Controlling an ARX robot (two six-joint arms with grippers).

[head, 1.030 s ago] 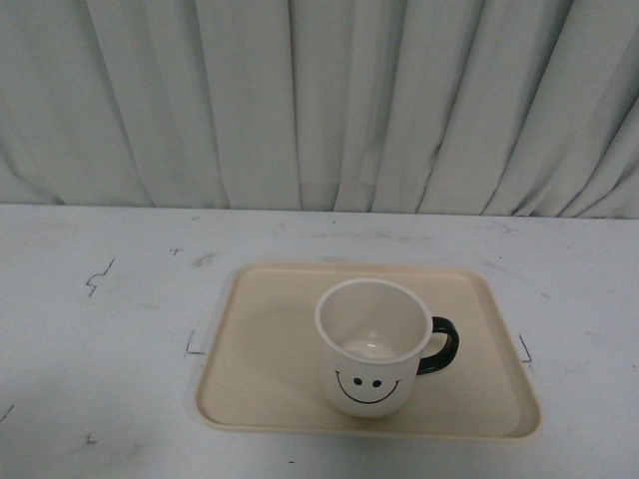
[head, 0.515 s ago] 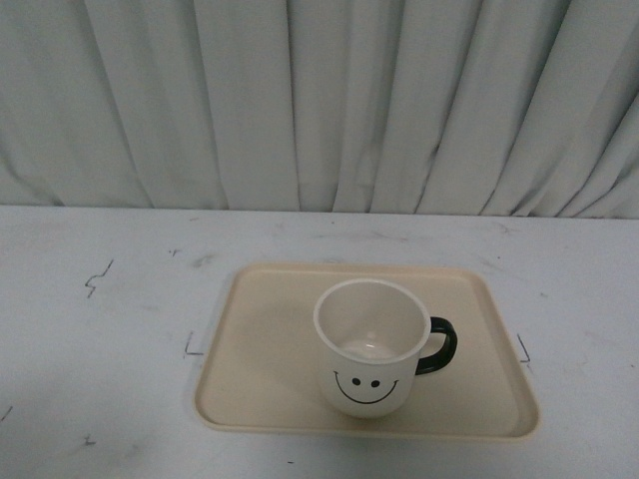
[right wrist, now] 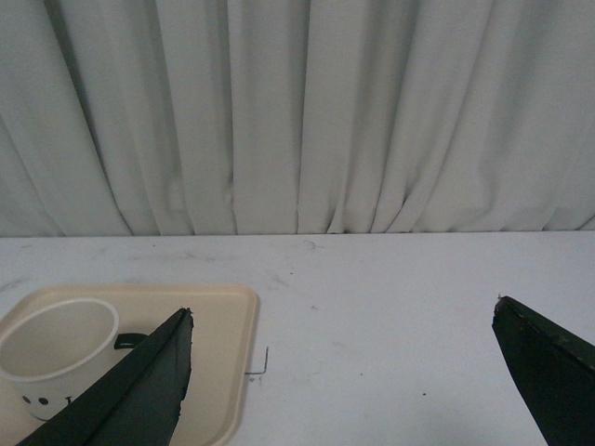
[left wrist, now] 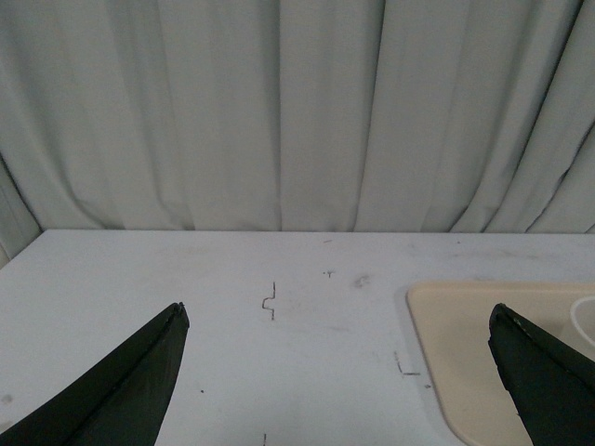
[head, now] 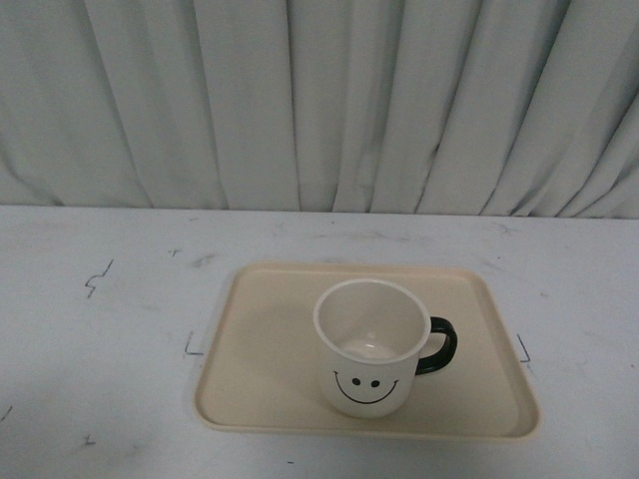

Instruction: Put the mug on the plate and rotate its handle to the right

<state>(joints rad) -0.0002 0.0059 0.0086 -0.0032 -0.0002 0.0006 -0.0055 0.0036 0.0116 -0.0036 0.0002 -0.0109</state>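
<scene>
The mug (head: 367, 346) stands upright on the plate (head: 262, 339), handle (head: 440, 345) pointing right, unmoved over the last second, so the task looks finished. Both claws spread wide, empty: left claw (left wrist: 339, 372) beside the plate, right claw (right wrist: 344, 376) just right of the mug, over the desk (head: 100, 329)

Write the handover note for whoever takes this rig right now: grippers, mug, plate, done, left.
Left gripper: open, empty, above bare table left of the plate.
Right gripper: open, empty, to the right of the plate.
Mug: upright on the plate, centred left to right, smiley toward the robot.
Handle: points right.
Done: placement and handle turn both look complete.
Left: nothing apparent; confirm and keep the arms clear.
</scene>
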